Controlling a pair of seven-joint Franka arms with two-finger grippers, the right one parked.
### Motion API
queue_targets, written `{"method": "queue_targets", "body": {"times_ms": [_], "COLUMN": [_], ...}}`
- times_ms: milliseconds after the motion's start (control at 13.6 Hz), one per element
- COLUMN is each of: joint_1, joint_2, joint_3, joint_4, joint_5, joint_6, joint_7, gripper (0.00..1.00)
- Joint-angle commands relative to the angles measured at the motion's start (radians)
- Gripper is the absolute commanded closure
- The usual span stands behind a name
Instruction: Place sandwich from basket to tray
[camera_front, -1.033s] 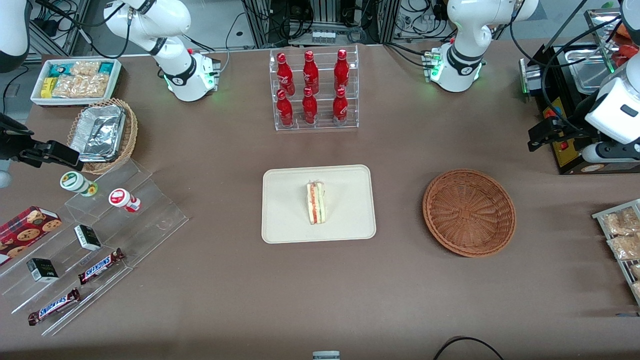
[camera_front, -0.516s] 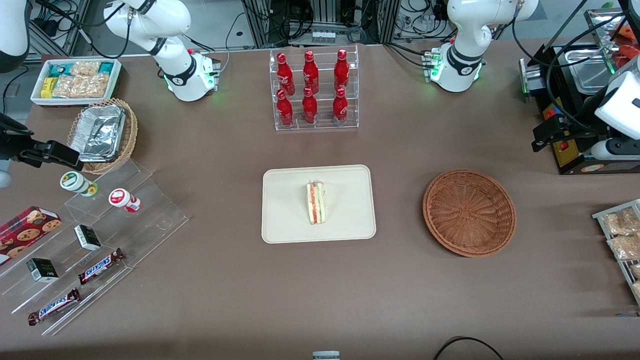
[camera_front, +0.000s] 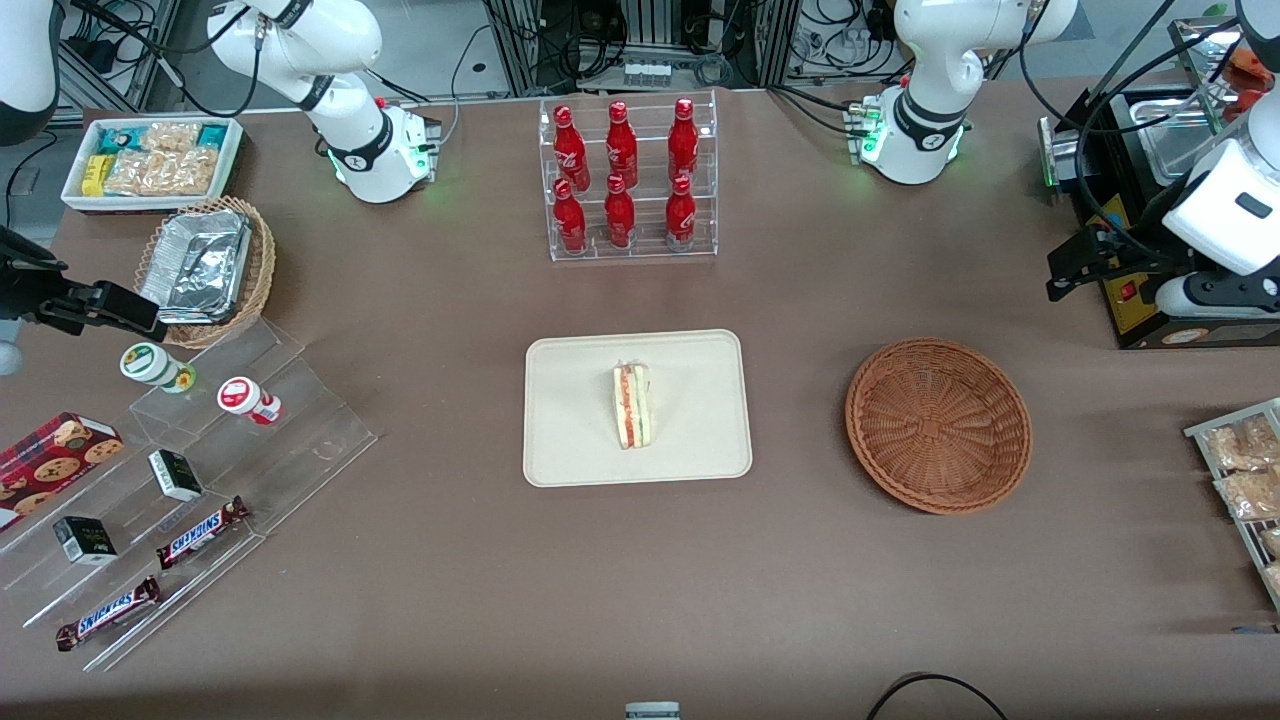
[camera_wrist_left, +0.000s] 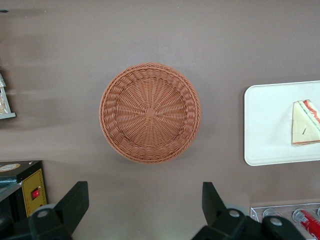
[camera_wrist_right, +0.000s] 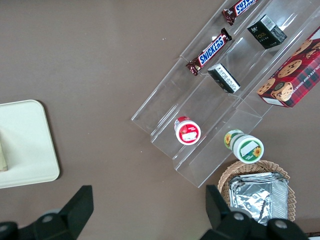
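Brown table, sandwich (camera_front: 631, 405) unmoved on tray (camera_front: 570, 420), claw (camera_wrist_left: 145, 207) open, empty, shifted toward basket (camera_front: 938, 425).

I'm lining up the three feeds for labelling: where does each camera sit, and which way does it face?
Front view: high above the table edge facing both arm bases, looking down on the tray, sandwich and basket; the gripper hangs open toward the working arm's end.
Left wrist view: looks straight down at the empty basket past its own open fingers.
Right wrist view: looks down on a clear rack; parked fingers show.
All three views share the tray.
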Motion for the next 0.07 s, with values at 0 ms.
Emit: {"method": "queue_targets", "body": {"times_ms": [0], "joint_1": [-0.031], "joint_2": [0.003], "joint_3": [0.037], "joint_4": [0.025], "joint_5": [0.012], "joint_6": [-0.026], "joint_7": [0.002], "gripper": [0.00]}}
